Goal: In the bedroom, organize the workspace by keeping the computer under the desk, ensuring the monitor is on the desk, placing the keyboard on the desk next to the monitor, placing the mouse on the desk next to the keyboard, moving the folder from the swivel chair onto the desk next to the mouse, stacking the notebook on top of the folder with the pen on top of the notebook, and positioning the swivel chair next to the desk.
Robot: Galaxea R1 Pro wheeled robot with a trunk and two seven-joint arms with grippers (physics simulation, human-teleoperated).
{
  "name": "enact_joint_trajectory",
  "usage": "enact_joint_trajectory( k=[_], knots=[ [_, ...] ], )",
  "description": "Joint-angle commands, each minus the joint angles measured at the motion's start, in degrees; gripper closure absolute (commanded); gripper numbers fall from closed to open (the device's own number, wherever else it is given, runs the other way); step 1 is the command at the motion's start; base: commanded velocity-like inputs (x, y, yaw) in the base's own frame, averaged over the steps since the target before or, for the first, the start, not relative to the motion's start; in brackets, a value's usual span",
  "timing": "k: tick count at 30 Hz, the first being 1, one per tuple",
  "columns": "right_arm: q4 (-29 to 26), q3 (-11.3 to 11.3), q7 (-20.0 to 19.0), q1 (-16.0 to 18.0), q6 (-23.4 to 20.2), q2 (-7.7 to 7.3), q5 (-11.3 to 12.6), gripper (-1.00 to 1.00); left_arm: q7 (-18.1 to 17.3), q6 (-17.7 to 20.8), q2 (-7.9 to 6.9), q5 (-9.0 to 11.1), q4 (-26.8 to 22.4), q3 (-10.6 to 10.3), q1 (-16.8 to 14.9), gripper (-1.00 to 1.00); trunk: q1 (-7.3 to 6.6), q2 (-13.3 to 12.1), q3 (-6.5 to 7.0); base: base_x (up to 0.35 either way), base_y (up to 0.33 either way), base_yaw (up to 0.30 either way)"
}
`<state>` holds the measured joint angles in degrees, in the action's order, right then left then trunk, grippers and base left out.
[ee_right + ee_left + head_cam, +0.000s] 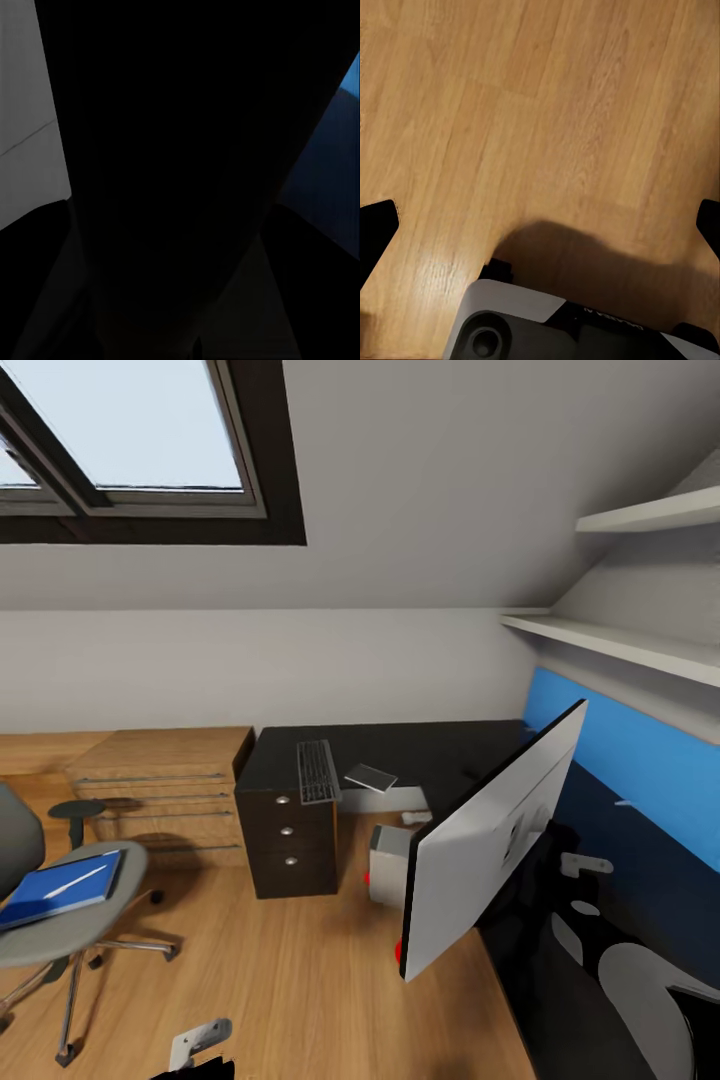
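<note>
The monitor (pixel 490 840) hangs tilted over the near end of the black-topped desk (pixel 450 755), pale face toward me. In the right wrist view its dark bulk (pixel 180 150) sits between the fingers of my right gripper (pixel 171 208), which is shut on it. The keyboard (pixel 318 770) lies on the desk's far left end, with a flat grey item (pixel 372 777) beside it. The grey computer (pixel 390 852) stands on the floor under the desk. At the left, the swivel chair (pixel 70 945) carries the blue folder (pixel 45 900) with the white pen (pixel 75 880) on it. My left gripper (pixel 200 1043) (pixel 544 225) is open over bare floor.
A dark three-drawer unit (pixel 290 840) stands under the desk's left end, with a light-wood drawer chest (pixel 165 790) to its left. The blue back panel (pixel 620 750) and white shelves (pixel 620 645) line the right wall. Wooden floor (pixel 300 980) lies between chair and desk.
</note>
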<state>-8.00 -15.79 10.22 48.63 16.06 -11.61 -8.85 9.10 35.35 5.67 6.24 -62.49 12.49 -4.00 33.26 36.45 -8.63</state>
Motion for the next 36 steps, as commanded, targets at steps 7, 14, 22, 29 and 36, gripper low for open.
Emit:
enact_joint_trajectory(
  k=[7, 14, 22, 29, 36],
  knots=[
    [0.18, -0.20, 0.15, 0.07, 0.21, 0.00, -0.38, 1.00, 0.39, 0.25, 0.04, 0.62, -0.09, 0.08, -0.04, -1.00, -0.02, 0.10, -0.11, -0.333, -0.025, 0.000],
    [0.18, -0.20, 0.15, 0.07, 0.24, -0.01, -0.38, 1.00, 0.39, 0.25, 0.04, 0.62, -0.09, 0.08, -0.04, -1.00, -0.02, 0.10, -0.11, -0.333, -0.112, 0.000],
    [0.18, -0.20, 0.15, 0.07, 0.20, 0.00, -0.38, 1.00, 0.47, 0.25, 0.04, 0.53, -0.09, 0.08, -0.04, -1.00, -0.02, 0.10, -0.11, -0.263, -0.213, 0.000],
    [0.18, -0.20, 0.12, 0.05, 0.11, 0.00, -0.38, 1.00, 0.56, -0.71, 0.04, 0.44, -0.08, -0.01, -0.04, -1.00, -0.02, 0.10, -0.11, -0.029, -0.336, 0.000],
    [0.18, -0.20, 0.15, 0.06, 0.19, 0.00, -0.38, 1.00, 0.57, -1.06, -0.17, 0.44, -0.06, 0.01, -0.04, -1.00, -0.02, 0.10, -0.11, 0.000, -0.346, 0.000]
  ],
)
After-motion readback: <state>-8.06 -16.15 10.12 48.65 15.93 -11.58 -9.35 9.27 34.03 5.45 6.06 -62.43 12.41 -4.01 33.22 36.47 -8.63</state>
